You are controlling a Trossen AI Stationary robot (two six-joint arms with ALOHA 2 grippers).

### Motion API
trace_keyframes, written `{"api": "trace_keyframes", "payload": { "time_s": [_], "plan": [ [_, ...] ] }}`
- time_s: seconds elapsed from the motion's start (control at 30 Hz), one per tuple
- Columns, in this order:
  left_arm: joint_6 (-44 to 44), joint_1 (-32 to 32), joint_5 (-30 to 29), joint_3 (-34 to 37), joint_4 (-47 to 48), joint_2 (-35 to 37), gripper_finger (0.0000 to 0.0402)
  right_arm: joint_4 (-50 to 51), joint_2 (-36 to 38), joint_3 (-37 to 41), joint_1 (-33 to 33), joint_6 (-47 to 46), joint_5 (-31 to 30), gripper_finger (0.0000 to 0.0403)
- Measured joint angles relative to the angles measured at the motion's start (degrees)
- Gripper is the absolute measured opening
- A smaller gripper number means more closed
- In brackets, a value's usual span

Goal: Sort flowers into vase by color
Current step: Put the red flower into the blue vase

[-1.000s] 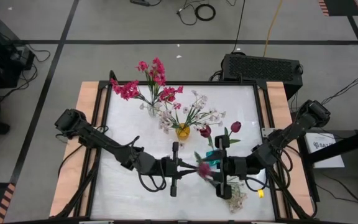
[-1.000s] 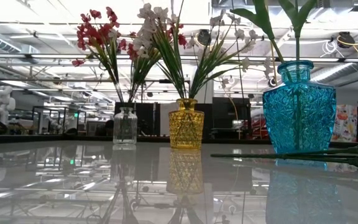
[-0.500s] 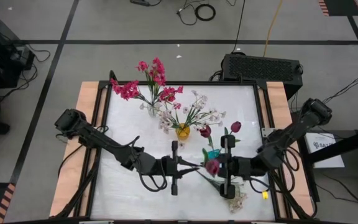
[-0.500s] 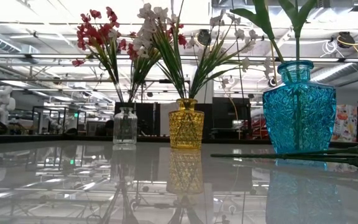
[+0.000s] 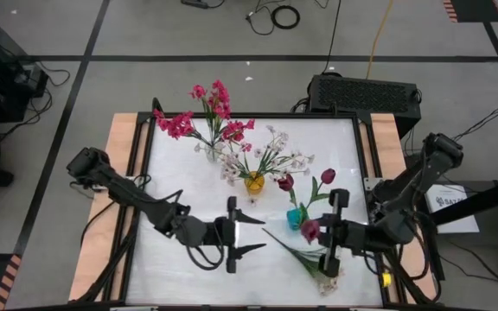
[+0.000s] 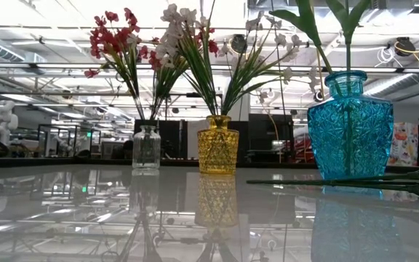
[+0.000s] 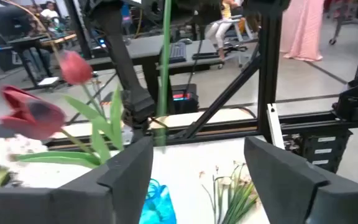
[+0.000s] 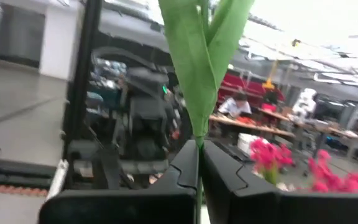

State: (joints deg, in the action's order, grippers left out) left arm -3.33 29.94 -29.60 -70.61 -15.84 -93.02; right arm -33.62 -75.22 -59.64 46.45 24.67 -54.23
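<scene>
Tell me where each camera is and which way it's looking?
High view: above the table, looking straight down; both arms show, left gripper open, right gripper shut on a tulip stem.
Low view: at table-top height, looking level across at the clear vase, yellow vase and blue vase; no arm shows.
Left wrist view: on the left arm, looking past its open fingers toward the right arm.
Right wrist view: on the right arm; its fingers pinch the green stem.
Shared: high, low and left wrist views all show the blue vase.
</scene>
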Motion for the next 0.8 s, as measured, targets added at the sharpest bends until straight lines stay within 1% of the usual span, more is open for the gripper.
{"api": "trace_keyframes", "payload": {
  "time_s": [0.07,0.17,0.3,0.37,0.43,0.53,0.63,0.8],
  "plan": [
    [0.0,0.7,-0.9,0.0,1.9,1.5,0.0269,2.5,1.0,0.5,0.8,-0.9,-2.7,0.0001],
    [0.0,1.5,-2.6,0.0,4.6,3.5,0.0273,5.1,3.1,3.1,1.4,-5.8,-4.5,0.0001],
    [0.0,3.0,-5.0,0.0,7.5,5.5,0.0274,5.0,5.2,9.9,1.8,-12.7,-5.1,0.0],
    [0.0,3.6,-5.4,0.0,7.8,5.9,0.0274,3.1,5.4,13.5,1.8,-14.2,-6.1,0.0],
    [-0.1,4.1,-5.4,0.0,7.7,5.9,0.0274,-1.9,5.4,16.9,1.8,-14.2,-6.3,0.0],
    [-0.5,4.4,-5.4,0.0,7.4,5.9,0.0274,-9.9,5.4,19.6,1.9,-10.1,-7.1,0.0],
    [-0.5,4.3,-5.4,0.0,7.4,5.9,0.0274,-11.4,6.1,20.9,2.9,-6.2,-10.5,0.0],
    [-0.6,4.2,-5.4,0.0,7.4,5.9,0.0274,-11.3,7.4,23.1,3.1,-6.5,-10.9,0.0]
  ]
}}
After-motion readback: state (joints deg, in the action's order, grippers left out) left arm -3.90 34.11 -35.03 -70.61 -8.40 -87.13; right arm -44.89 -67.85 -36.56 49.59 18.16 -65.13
